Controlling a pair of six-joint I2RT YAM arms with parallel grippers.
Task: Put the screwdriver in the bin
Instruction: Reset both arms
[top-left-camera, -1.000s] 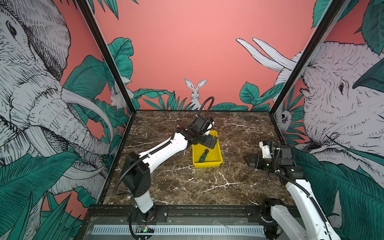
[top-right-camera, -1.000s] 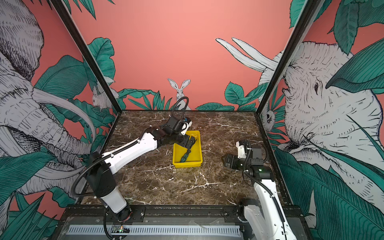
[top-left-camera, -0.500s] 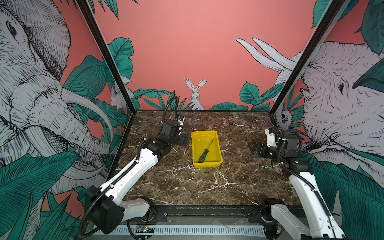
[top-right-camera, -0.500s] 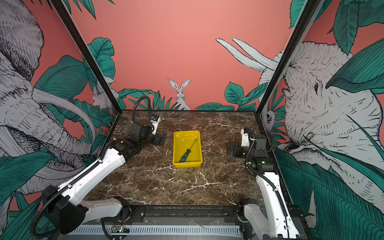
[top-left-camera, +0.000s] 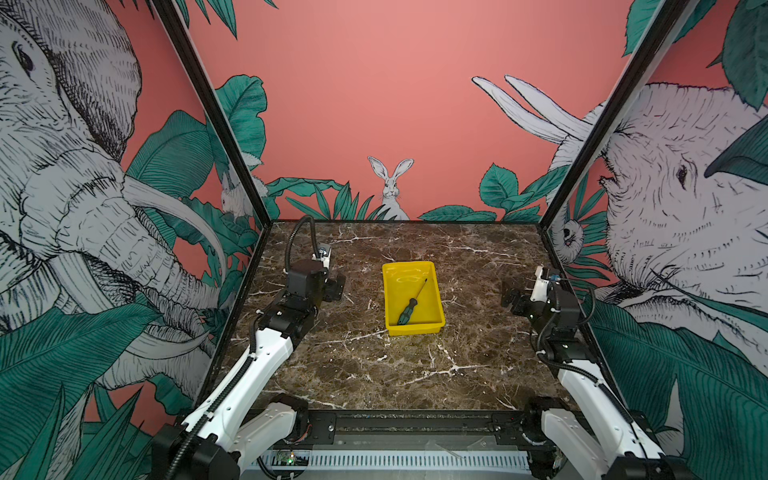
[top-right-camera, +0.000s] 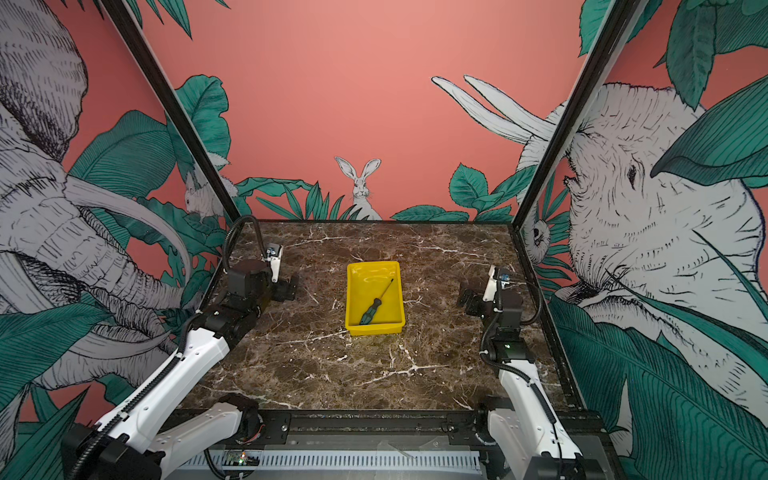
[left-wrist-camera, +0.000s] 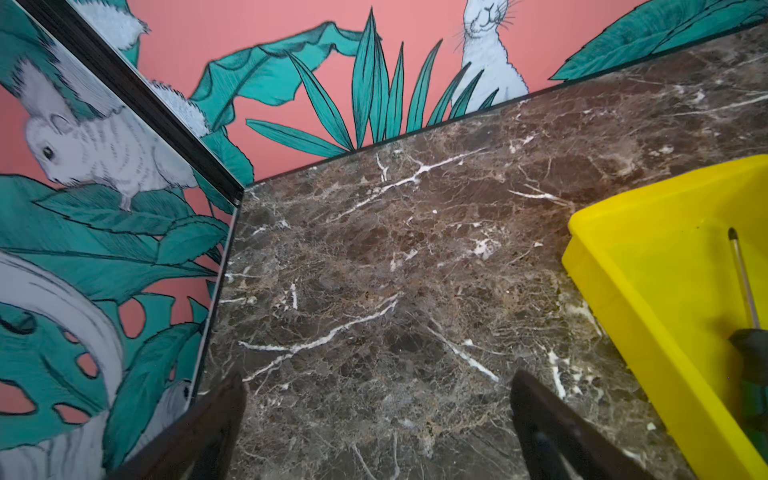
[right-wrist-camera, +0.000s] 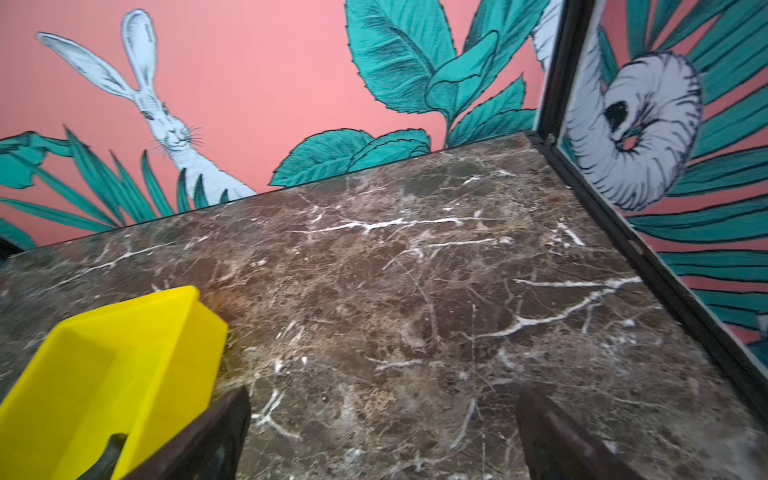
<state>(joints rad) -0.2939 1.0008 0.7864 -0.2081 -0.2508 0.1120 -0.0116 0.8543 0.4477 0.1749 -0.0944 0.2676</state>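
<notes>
Brown marble surface (top-left-camera: 353, 374): green-black ribbed screwdriver (top-left-camera: 409, 308) inside glossy yellow plastic bin (top-left-camera: 415, 331), between left pincer (top-left-camera: 336, 286) and right pincer (top-left-camera: 510, 297), both gaping, empty.

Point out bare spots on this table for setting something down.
Widest: bare marble between the bin and the near edge of the table. Also free: behind the bin to the back wall. Tighter: gaps between bin and left gripper, bin and right gripper.
</notes>
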